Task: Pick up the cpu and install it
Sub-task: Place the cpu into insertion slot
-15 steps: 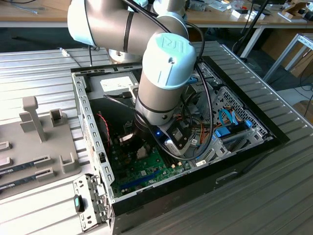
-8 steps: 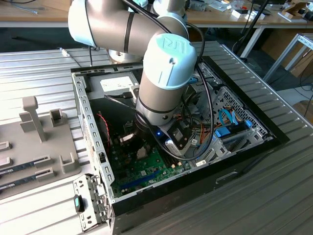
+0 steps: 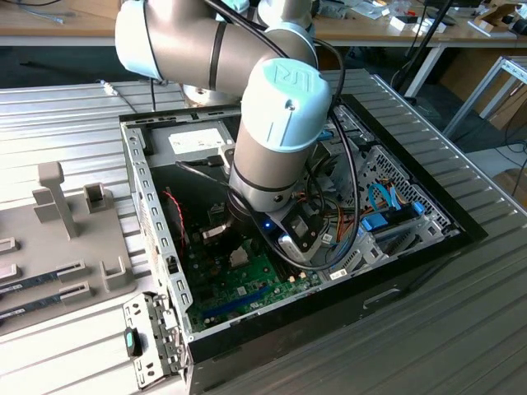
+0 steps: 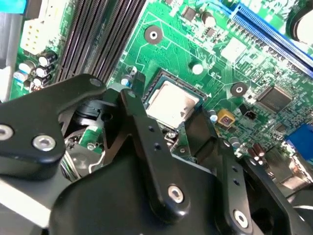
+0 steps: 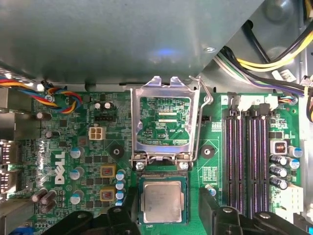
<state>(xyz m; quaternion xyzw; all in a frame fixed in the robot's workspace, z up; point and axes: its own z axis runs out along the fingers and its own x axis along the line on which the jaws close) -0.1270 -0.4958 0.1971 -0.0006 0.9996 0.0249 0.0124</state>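
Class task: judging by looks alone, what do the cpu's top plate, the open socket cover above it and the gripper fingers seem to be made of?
The cpu: its top plate looks like matte, dull silvery metal, with a green circuit-board edge. The socket cover: probably thin stamped steel, bright and reflective along its bent edges. The gripper fingers: black, smooth with soft glints; coated metal or hard plastic, which one is unclear.

Hand (image 4: 178, 128) lowered, fingers seemingly apart

Cpu (image 5: 162, 201) seated in socket on motherboard (image 5: 88, 169), between gripper (image 5: 168, 215) fingers (image 5: 128, 205). Open socket frame (image 5: 164, 125) just beside cpu. Memory slots (image 5: 248, 156) near motherboard edge. Motherboard inside computer case (image 3: 152, 206), on table (image 3: 66, 107).
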